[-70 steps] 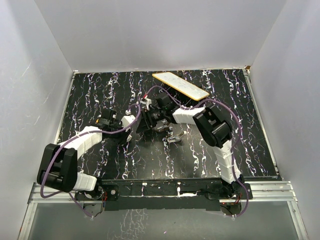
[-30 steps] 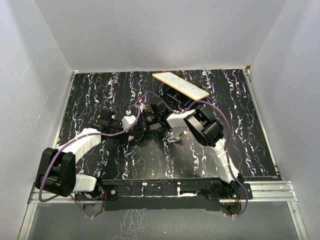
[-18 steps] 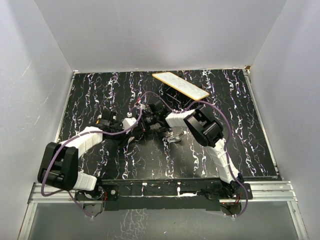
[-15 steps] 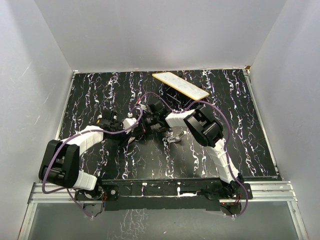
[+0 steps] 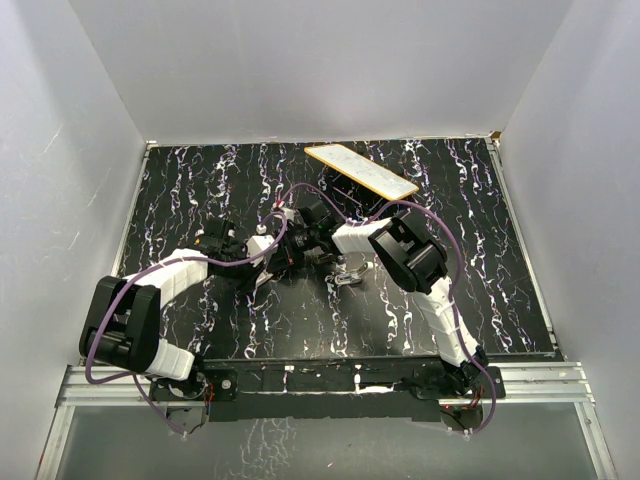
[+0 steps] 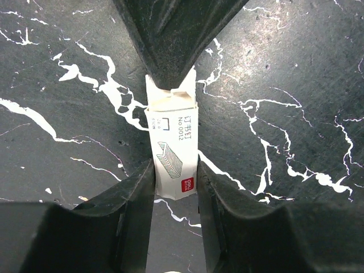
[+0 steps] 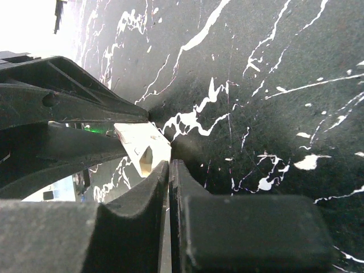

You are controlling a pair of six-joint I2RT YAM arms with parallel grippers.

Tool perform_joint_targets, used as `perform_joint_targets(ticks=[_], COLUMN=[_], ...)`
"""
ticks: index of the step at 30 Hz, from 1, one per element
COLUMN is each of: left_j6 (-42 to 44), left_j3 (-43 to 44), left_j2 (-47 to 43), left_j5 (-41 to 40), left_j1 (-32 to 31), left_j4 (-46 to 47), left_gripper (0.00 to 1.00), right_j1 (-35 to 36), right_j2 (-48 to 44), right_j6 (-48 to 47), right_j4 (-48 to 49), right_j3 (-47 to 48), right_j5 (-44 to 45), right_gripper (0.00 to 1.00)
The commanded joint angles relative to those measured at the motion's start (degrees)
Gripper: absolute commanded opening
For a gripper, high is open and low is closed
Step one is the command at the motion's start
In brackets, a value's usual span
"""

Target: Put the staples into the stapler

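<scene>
Left wrist: one staple box [image 6: 172,149], two fingers [image 6: 128,199] of left tool [image 6: 174,181].

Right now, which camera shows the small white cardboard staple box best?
The left wrist view: the white staple box lies with its label toward the camera, gripped between the left gripper's fingers. The right wrist view shows only one end of it, at the shut right gripper. In the top view it is mostly hidden.

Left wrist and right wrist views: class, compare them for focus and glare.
Left wrist view: the staple box is sharp, its print legible; the left gripper holding it is softer. Right wrist view: the top-left corner is blown out white; the right gripper is blurred up close, the marbled table crisper.
</scene>
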Motion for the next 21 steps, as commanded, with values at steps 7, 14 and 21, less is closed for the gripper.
perform_joint_targets(ticks=[7, 14, 21], left_j6=[1.4, 2.9, 3.9], left_j3=[-0.7, -1.1, -1.9], left_j2=[0.7, 0.4, -0.5], left_j5=[-1.1, -1.9, -3.0], left_j1=[-0.3, -0.3, -0.3], left_j4=[-4.4, -5.9, -6.9], left_gripper=[0.32, 0.33, 0.33], right_j1=[-2.7, -3.3, -4.2], right_j2=[-3.0, -3.8, -4.8], right_j6=[-4.3, -6.0, -9.1], right_j4=[-2.0, -3.0, -5.7], right_j3=[-0.7, -1.1, -1.3], right_j5=[2.5, 2.6, 3.7], right_gripper=[0.08, 0.08, 0.08])
